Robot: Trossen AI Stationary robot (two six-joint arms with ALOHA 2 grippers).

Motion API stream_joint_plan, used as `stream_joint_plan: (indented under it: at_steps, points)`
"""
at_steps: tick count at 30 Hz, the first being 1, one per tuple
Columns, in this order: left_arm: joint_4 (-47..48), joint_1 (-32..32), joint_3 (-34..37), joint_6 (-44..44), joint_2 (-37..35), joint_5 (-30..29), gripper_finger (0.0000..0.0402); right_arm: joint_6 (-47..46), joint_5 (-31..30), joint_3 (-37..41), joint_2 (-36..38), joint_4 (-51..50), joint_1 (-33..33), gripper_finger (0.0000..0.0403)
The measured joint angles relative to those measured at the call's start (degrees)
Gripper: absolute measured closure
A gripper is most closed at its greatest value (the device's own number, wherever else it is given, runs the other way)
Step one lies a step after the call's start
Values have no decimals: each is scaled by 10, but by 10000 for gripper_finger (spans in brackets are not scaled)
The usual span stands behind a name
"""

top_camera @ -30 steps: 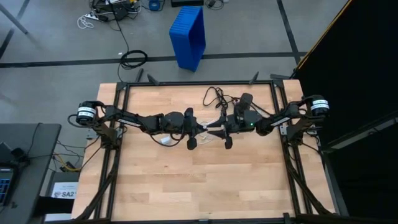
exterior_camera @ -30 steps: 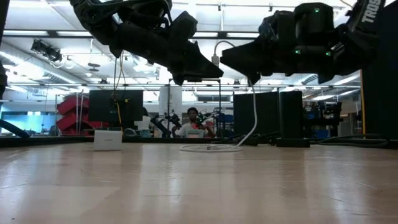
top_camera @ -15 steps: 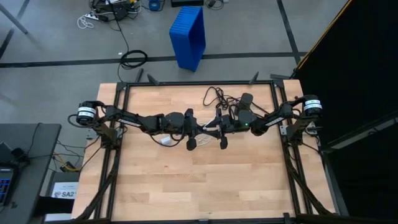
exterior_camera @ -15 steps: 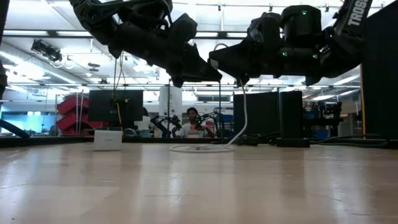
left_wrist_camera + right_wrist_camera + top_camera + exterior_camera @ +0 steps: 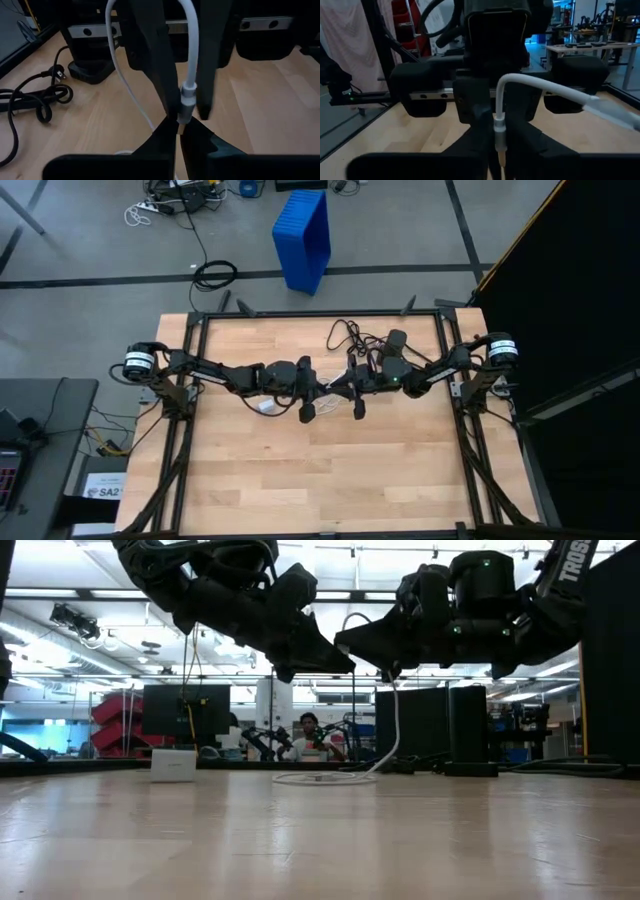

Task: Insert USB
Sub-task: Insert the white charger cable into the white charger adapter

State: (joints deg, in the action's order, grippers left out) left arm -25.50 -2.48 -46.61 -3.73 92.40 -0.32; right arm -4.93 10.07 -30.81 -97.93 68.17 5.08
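Note:
The USB is a thin white cable. Its white plug (image 5: 186, 97) stands upright in the air over the table's middle, between my two grippers, which face each other. My left gripper (image 5: 178, 127) comes from the table's left and is shut on the plug. My right gripper (image 5: 499, 150) comes from the right and is shut on it too. From the plug the cable (image 5: 352, 618) arcs up and over, then hangs to a slack loop (image 5: 322, 778) lying on the wooden table (image 5: 320, 470). My left gripper pinches the plug's lower end (image 5: 183, 116) between its two fingertips. The fingers point toward the table's right, tipped slightly down, and lie across the upright plug. The plug is clear of the table. My right gripper has the plug's white body (image 5: 499, 131) between its two fingers, just below where the cable leaves it. The fingers come level from the table's right, across the plug. The cable (image 5: 555, 91) bends up out of the hold and curves away slack.
A black adapter box (image 5: 395, 340) with its thin black cord (image 5: 345, 332) lies at the far middle of the table. A small white box (image 5: 173, 765) sits left of centre. A blue bin (image 5: 303, 238) stands on the floor beyond the table. A person (image 5: 310, 735) sits far behind.
My right gripper has moved toward the table's left, up to my left gripper and the plug. The hanging cable and its loop on the table have shifted left with it. My left gripper has kept still.

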Motion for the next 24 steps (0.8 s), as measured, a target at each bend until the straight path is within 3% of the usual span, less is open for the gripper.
stream_joint_plan:
  at_steps: [8,18,24]
  points:
    - [11,0,0,-3,1,1,401,-1,2,0,0,-40,5,380]
    - [14,0,0,-10,1,10,401,-1,12,0,0,-42,7,396]
    - [13,0,0,-10,0,12,401,-15,35,1,0,-32,9,375]
